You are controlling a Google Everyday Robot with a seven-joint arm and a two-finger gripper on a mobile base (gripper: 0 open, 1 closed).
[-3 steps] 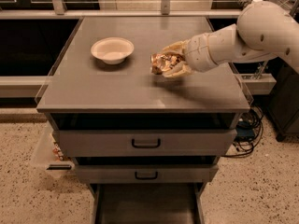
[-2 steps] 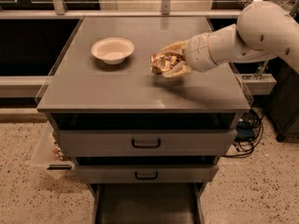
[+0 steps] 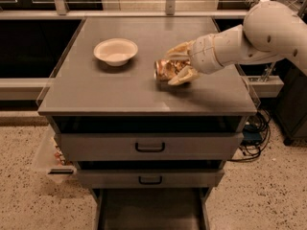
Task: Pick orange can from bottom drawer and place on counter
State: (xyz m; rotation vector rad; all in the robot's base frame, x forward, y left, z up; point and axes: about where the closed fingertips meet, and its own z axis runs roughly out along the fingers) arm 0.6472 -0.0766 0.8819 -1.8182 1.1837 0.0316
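The orange can (image 3: 165,70) is tilted on its side, its silver rim facing left, low over the counter (image 3: 120,90), right of centre. My gripper (image 3: 175,66) reaches in from the right on the white arm and is opening around the can, one finger above it and one below. Whether the can touches the counter I cannot tell. The bottom drawer (image 3: 148,212) is pulled open at the foot of the cabinet, and its dark floor shows nothing on it.
A white bowl (image 3: 115,51) stands on the counter left of the can. Two grey drawers with black handles (image 3: 150,147) are closed below. Clear acrylic strips edge the counter. A plastic bin (image 3: 53,159) sits at the cabinet's left, cables (image 3: 252,133) at its right.
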